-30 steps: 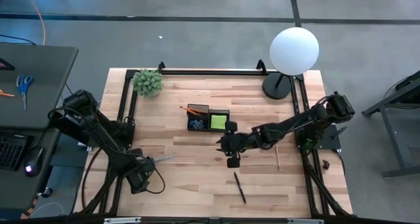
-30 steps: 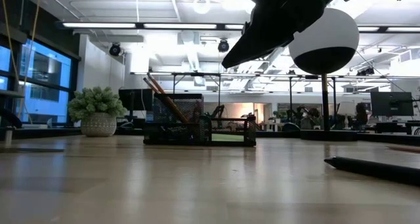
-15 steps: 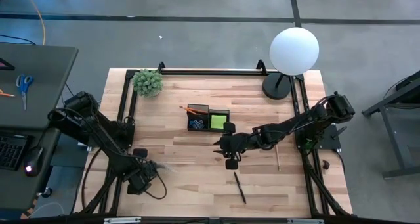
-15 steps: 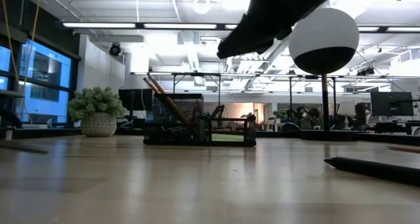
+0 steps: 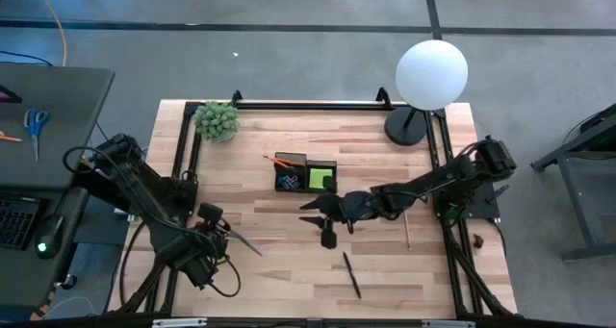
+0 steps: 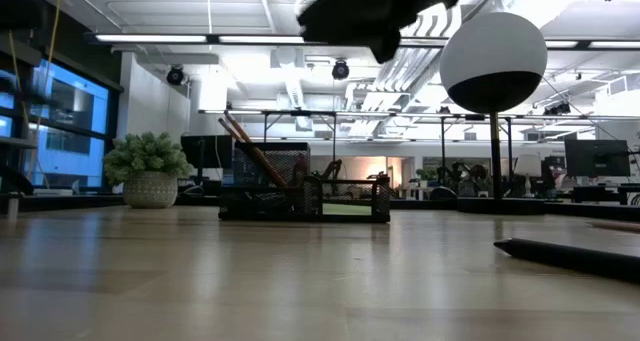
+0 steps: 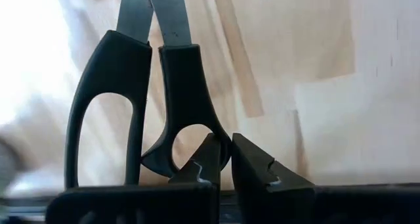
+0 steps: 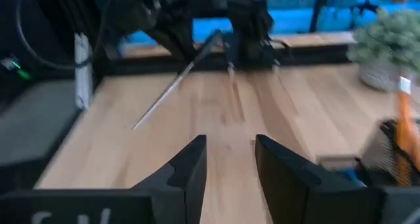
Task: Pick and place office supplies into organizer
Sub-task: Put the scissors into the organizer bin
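Left pincer (image 7: 223, 159) clamped on black-handled scissors (image 7: 141, 86) near table's left edge; right pincer (image 8: 228, 159) half-open, empty.

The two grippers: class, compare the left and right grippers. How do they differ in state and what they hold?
The left gripper is shut on the black-handled scissors, pinching one handle loop; the right gripper stands open and holds nothing. The left gripper sits near the table's front left corner, the right gripper mid-table, in front of the organizer. Both have dark fingers.
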